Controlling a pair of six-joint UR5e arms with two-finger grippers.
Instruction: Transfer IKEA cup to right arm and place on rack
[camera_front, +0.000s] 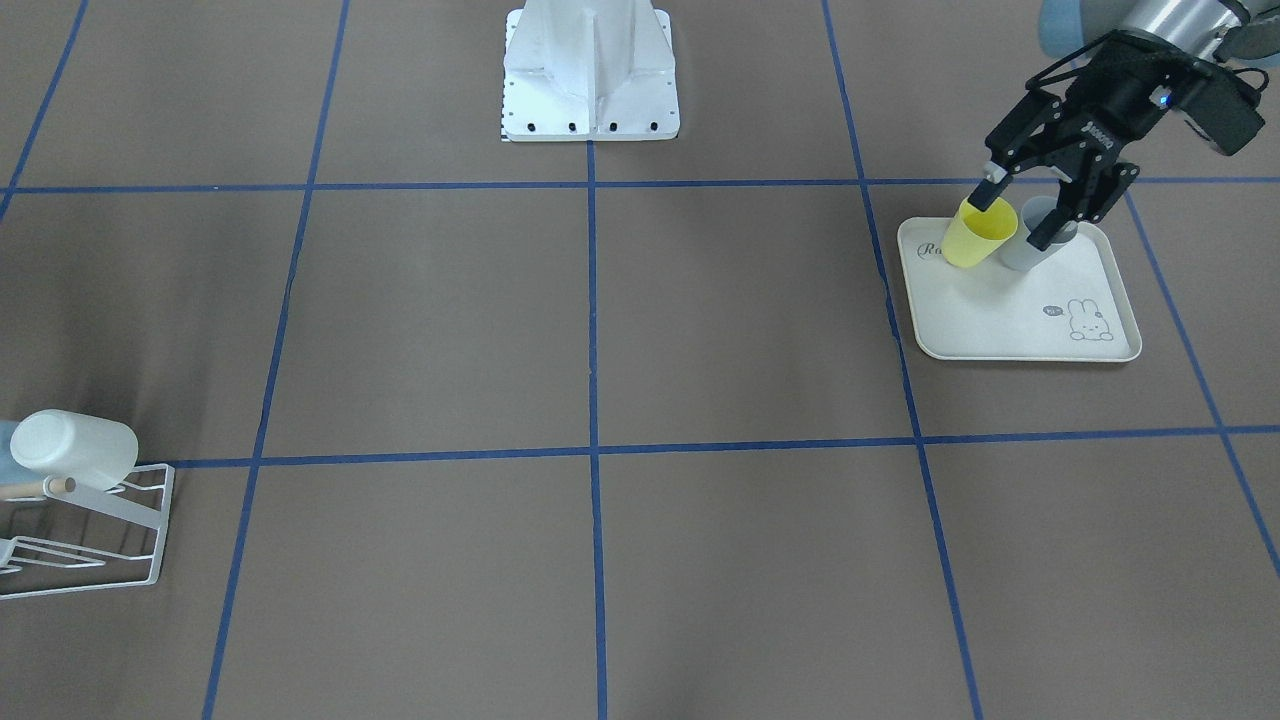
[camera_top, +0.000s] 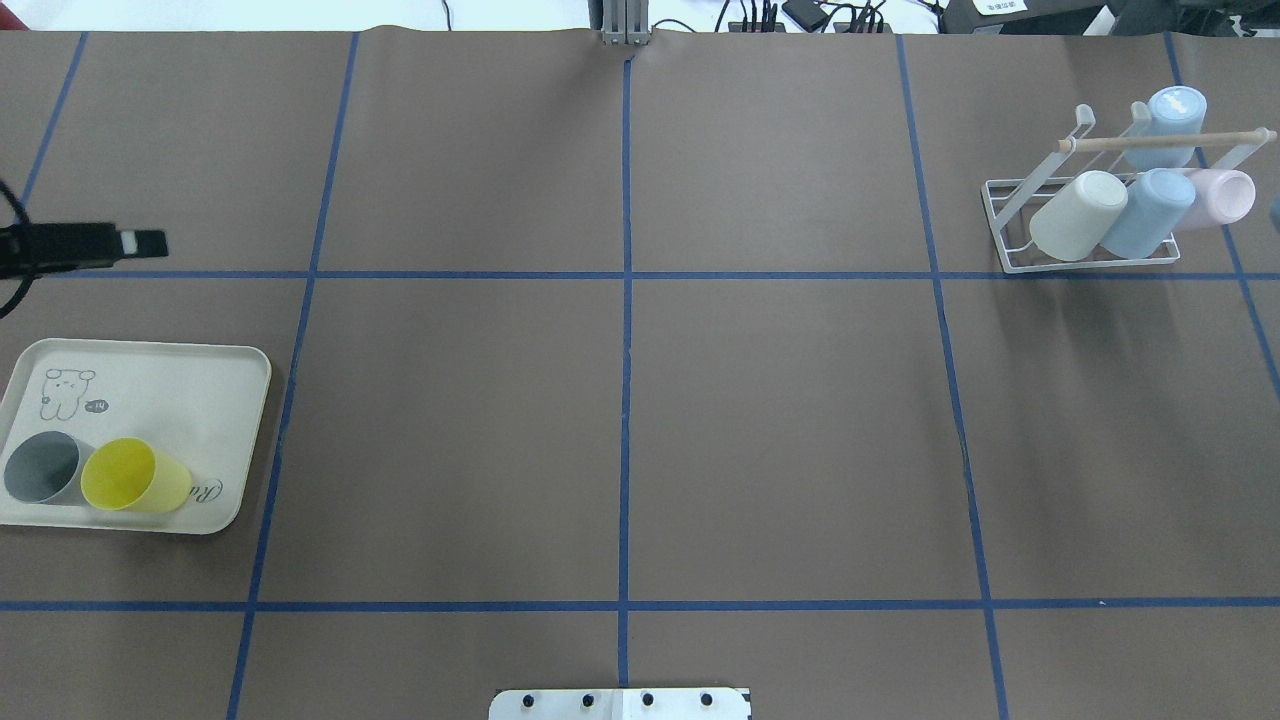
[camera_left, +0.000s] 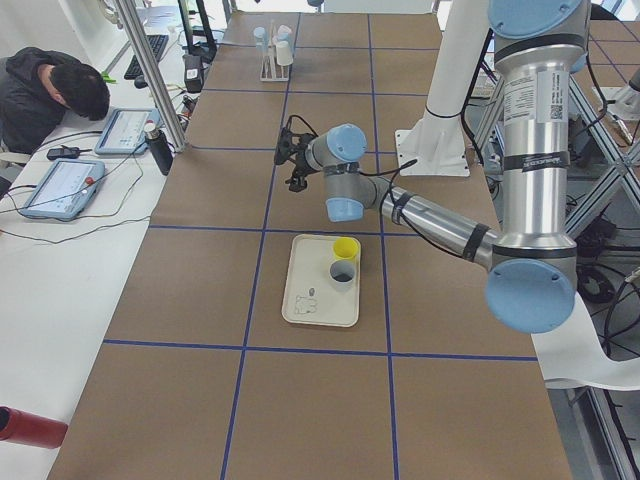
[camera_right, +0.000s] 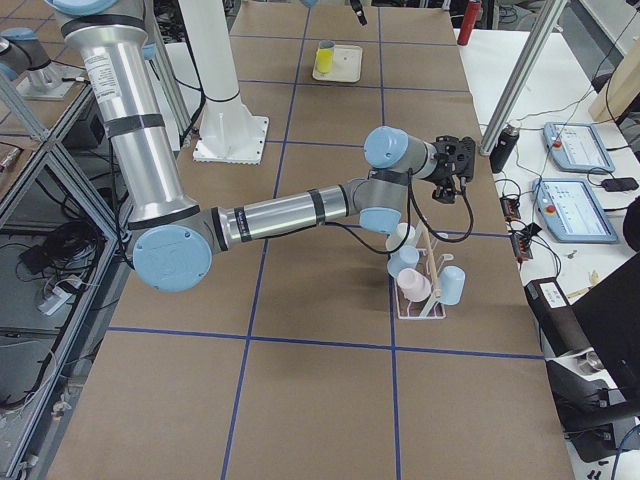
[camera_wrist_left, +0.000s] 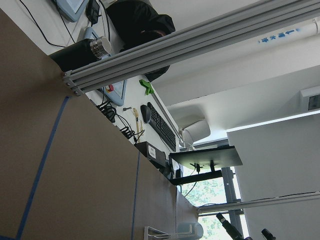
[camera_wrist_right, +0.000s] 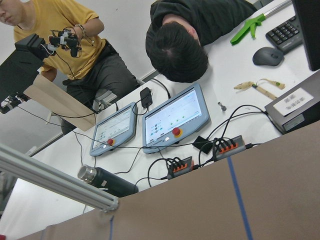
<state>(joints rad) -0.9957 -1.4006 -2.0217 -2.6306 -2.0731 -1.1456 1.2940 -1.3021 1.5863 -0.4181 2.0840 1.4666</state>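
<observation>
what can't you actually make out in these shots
- Right gripper: small in the exterior right view, and cut off by the left wrist view's bottom edge.
- Rack: cut off by the front-facing view's left edge.
- Tray lettering: partly covered by the yellow cup in the overhead view.
- Left gripper: the overhead view's left edge cuts most of it off.

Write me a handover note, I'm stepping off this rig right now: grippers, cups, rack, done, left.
Left gripper: open, empty, in the air beyond the tray, on no cup.
Right gripper: raised near the rack; open.
Done: four cups sit on the rack.
Left: yellow cup and grey cup stand on the tray; grasp one, hand it over, rack it.
</observation>
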